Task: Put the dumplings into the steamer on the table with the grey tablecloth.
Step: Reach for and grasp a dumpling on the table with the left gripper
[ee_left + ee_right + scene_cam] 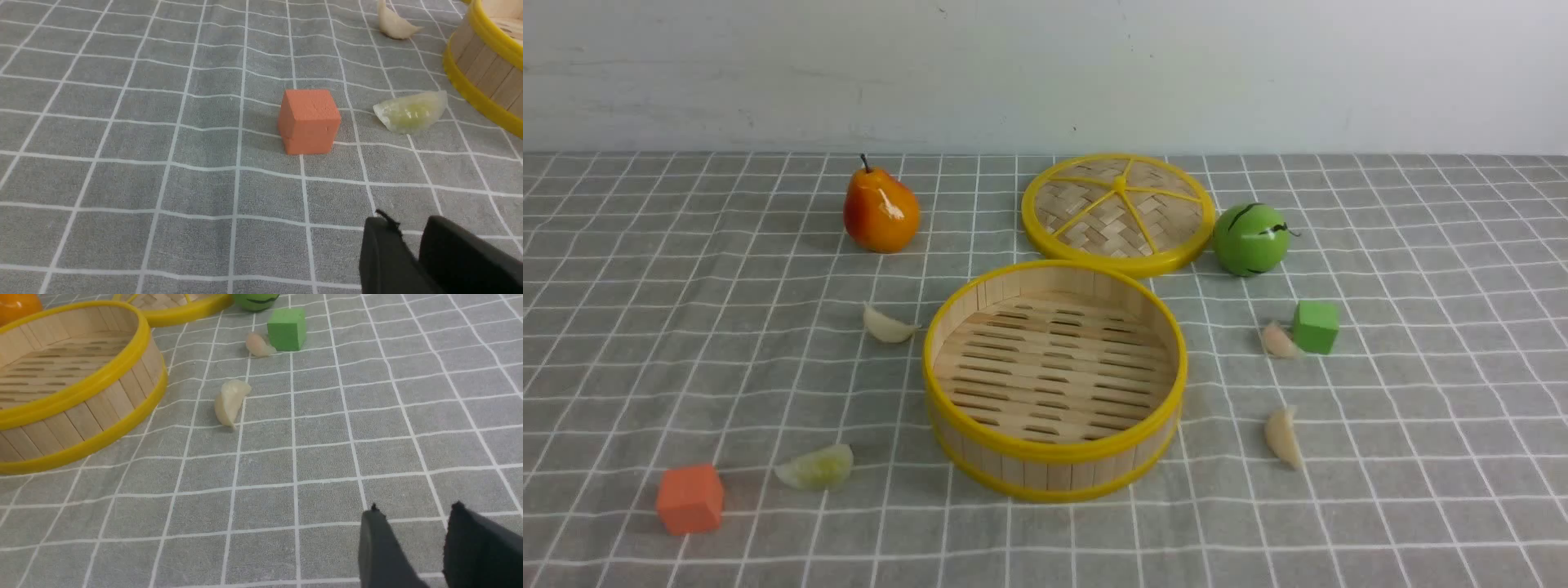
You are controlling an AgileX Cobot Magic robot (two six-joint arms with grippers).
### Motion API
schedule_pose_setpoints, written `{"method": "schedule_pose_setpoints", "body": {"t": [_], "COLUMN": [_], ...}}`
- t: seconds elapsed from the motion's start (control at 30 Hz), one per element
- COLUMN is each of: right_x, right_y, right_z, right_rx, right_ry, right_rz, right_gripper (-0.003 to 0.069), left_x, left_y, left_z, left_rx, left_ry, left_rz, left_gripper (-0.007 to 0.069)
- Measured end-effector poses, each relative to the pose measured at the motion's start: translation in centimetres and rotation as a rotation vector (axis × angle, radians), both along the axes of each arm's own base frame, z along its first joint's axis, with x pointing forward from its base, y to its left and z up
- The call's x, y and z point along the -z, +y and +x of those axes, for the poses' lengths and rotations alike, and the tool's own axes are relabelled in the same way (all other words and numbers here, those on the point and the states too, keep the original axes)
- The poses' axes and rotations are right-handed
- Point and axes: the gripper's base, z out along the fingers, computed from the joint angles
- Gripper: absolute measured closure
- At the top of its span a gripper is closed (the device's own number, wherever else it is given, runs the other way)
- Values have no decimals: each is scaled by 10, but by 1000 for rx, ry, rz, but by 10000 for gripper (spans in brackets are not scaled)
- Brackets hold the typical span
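Grey tablecloth (1421,457) with a white grid runs off past every near edge and stops at a pale wall (1045,73) at 12 o'clock, with wide bare stretches down both flanks. In the middle stands the steamer (1054,451), empty, its slatted floor bare. Reckoning from it, the woven lid (1117,214) lies flat at 1 o'clock, nearly against its rim. A pear (880,212) stands at 10 o'clock, a green ball (1250,239) at 2. A green cube (1316,327) sits at 3, an orange cube (689,499) at 8. All four dumplings lie on the cloth: the whitish dumpling (889,325) at 9, the greenish dumpling (815,468) at 8, the pinkish dumpling (1278,341) at 3 against the green cube, and the cream dumpling (1282,438) at 4. The left gripper (410,228) hangs low, fingers only narrowly parted and pinching nothing; the greenish dumpling lies well out beyond them, beside the orange cube. The right gripper (416,514) is spread and empty, with open cloth between it and the cream dumpling.
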Motion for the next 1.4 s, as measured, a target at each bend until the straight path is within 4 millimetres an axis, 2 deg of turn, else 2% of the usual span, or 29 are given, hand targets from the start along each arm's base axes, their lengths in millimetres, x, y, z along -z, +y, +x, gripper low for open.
{"method": "schedule_pose_setpoints", "body": {"t": [0.63, 1.0, 1.17, 1.4], "right_x": [0, -1, -12, -50], "right_y": [0, 0, -1, -2], "right_z": [0, 1, 4, 2], "right_rx": [0, 2, 11, 20], "right_ry": [0, -20, -175, -601], "right_rz": [0, -2, 11, -16], "right_gripper": [419, 419, 419, 419], "left_x": [0, -14, -26, -46], "left_y": [1, 1, 1, 1], "left_z": [0, 4, 5, 4], "left_rx": [0, -4, -7, -12], "left_ry": [-3, -173, -301, -525], "left_rz": [25, 21, 17, 11], "left_gripper": [479, 471, 468, 462]}}
